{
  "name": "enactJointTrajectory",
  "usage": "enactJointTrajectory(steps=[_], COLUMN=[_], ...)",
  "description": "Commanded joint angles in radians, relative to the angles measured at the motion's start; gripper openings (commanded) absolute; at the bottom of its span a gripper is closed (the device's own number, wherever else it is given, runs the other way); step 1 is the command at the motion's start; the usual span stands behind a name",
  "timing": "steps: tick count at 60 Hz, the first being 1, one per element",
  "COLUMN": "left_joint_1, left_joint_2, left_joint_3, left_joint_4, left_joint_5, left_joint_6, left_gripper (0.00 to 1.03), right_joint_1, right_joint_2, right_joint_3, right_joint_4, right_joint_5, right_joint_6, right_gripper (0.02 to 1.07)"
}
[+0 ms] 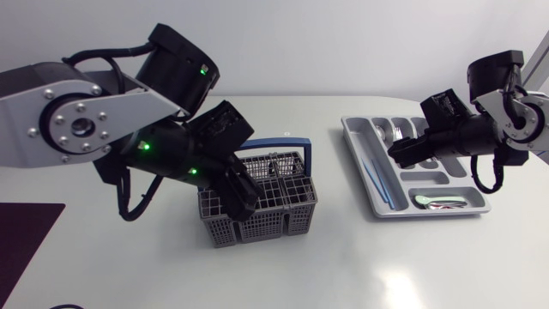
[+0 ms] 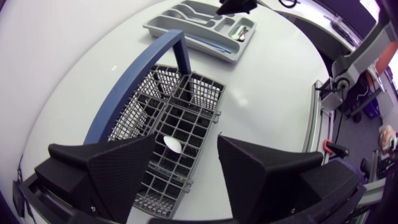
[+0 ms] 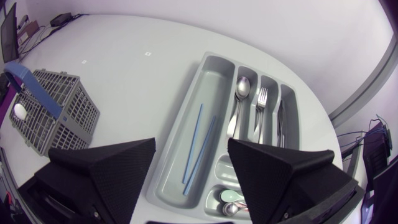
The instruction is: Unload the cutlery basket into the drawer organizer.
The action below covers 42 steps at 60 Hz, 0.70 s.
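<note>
The left gripper (image 2: 185,142) hangs spread wide over the cutlery basket (image 1: 287,196), apparently lined up on the white spoon (image 2: 172,144) lying in one compartment, while over the partly filled drawer organizer (image 3: 208,78) the right gripper (image 3: 191,144) hovers parted and empty.

The basket (image 1: 257,202), centre of the head view, is grey grid mesh with a blue handle (image 1: 296,148). It holds a white spoon (image 2: 172,144). The tray (image 1: 356,148) at right is pale grey, with two thin blue sticks (image 3: 198,143), silver cutlery (image 3: 241,87) and a mint-green spoon (image 1: 425,200). The table (image 1: 343,266) is white. A dark maroon mat (image 1: 21,236) shows at lower left. The left arm (image 1: 77,120) and right arm (image 1: 515,116) are silver-grey with black joints. Green lights (image 1: 145,146) glow on the left one. The left gripper (image 2: 186,155) and right gripper (image 3: 191,162) are matte black.
</note>
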Motion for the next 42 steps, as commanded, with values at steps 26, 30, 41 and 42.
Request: enactJointTrajectory(steps=[26, 30, 41, 42], left_joint_1=[0.093, 0.098, 0.109, 0.113], left_joint_2=[0.121, 0.129, 0.156, 0.158], left_joint_3=[0.047, 0.05, 0.068, 0.071], left_joint_4=[-0.027, -0.023, -0.009, -0.004], left_joint_5=[0.001, 0.001, -0.006, -0.006], left_joint_6=[-0.24, -0.245, -0.245, -0.244], left_gripper=[0.86, 0.86, 0.86, 0.86], right_joint_1=[0.124, 0.146, 0.201, 0.204], right_joint_2=[-0.121, -0.136, -0.133, -0.132], right_joint_3=[-0.141, -0.15, -0.188, -0.191], right_joint_4=[0.037, 0.04, 0.07, 0.074], right_joint_5=[-0.013, -0.014, -0.005, -0.002], right_joint_6=[0.052, 0.053, 0.076, 0.076], right_gripper=[0.86, 0.86, 0.86, 0.86])
